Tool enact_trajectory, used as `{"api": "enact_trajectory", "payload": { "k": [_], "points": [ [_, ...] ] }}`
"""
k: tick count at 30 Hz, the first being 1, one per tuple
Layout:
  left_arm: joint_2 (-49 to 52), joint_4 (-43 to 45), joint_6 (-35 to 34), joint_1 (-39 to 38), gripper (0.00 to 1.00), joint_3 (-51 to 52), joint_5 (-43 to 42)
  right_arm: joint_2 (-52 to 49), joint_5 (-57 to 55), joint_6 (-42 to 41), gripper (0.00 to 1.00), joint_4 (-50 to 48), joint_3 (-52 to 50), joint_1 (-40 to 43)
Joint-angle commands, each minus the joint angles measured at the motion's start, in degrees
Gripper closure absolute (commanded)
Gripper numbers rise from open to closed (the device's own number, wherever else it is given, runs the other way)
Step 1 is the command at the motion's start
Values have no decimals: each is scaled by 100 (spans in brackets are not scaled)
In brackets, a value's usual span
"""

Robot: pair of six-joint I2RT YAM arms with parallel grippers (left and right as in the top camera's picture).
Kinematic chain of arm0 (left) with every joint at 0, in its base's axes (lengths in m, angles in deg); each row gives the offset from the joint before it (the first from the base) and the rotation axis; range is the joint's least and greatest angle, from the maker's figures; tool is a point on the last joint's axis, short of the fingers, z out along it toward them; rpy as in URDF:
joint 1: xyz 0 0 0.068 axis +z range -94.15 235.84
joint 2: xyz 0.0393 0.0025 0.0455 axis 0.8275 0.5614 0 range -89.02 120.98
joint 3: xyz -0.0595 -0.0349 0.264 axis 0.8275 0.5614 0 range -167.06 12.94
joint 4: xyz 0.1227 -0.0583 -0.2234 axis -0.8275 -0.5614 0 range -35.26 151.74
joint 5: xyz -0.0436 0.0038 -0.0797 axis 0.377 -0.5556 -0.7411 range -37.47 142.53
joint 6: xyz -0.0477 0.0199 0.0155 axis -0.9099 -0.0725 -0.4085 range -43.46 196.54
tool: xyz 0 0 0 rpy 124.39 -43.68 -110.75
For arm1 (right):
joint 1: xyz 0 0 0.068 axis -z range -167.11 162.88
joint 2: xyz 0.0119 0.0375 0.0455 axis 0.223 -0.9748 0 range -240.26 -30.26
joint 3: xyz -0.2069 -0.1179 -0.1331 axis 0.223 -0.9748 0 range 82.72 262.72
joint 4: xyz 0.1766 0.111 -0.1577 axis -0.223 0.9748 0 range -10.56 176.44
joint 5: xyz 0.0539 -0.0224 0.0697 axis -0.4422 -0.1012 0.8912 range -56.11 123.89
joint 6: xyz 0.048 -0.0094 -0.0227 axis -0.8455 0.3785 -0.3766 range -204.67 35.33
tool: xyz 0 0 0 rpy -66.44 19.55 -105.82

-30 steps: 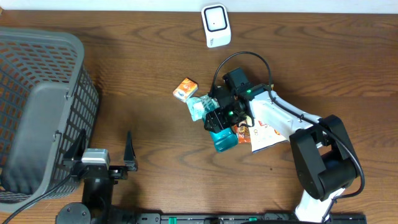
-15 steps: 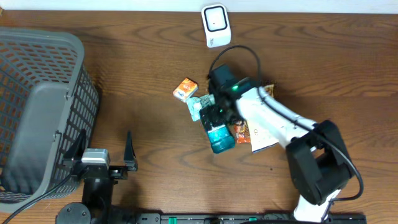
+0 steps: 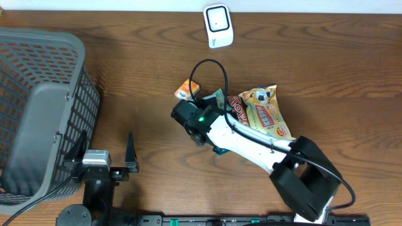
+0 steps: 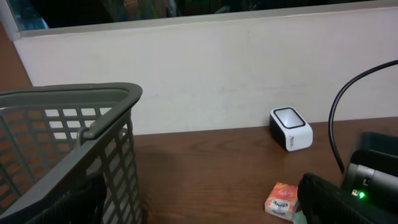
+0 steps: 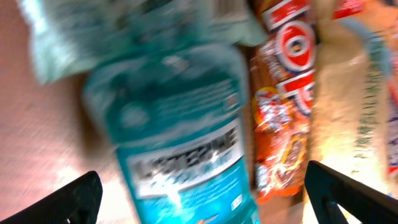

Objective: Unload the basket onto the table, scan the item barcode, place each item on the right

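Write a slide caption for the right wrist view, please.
Open right claw above a teal mouthwash bottle beside an orange snack packet.

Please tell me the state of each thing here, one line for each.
left pincer: open, empty, beside the basket.
right pincer: open, above the mouthwash bottle, gripping nothing.
mouthwash bottle: lying on its side, free.
snack bags: lying flat beside the bottle.
orange box: lying flat, untouched.
scanner: untouched, nothing in front.
basket: upright.
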Motion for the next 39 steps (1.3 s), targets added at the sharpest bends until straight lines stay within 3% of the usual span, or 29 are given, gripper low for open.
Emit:
{"api": "enact_trajectory", "payload": {
  "k": [1,10,13,15,19,21,26,33,39],
  "points": [
    [-37,7,-46,-22,2,-20,-52,-442,-745,-387,4,-81,15,13],
    [-37,7,-46,-22,2,-20,-52,-1344,-590,-623,23,111,15,-31],
    [-37,7,-46,-22,2,-20,-52,-1593,-507,-857,41,328,15,-7],
    [-37,7,-46,-22,2,-20,-52,-1687,-313,-852,61,417,15,55],
    [-37,7,-48,-22,2,-20,-52,-1722,525,-304,82,424,20,199],
    [-37,7,-48,-22,2,-20,-52,-1722,839,59,88,409,63,234],
    [-37,9,-46,-22,2,-20,-52,-1615,2011,1174,97,540,442,306],
    [-37,7,-48,-22,2,-20,-52,-1202,4199,3265,96,516,931,380],
    [-37,7,-48,-22,2,-20,-52,-1145,4531,3950,95,374,898,527]
  ]
}}
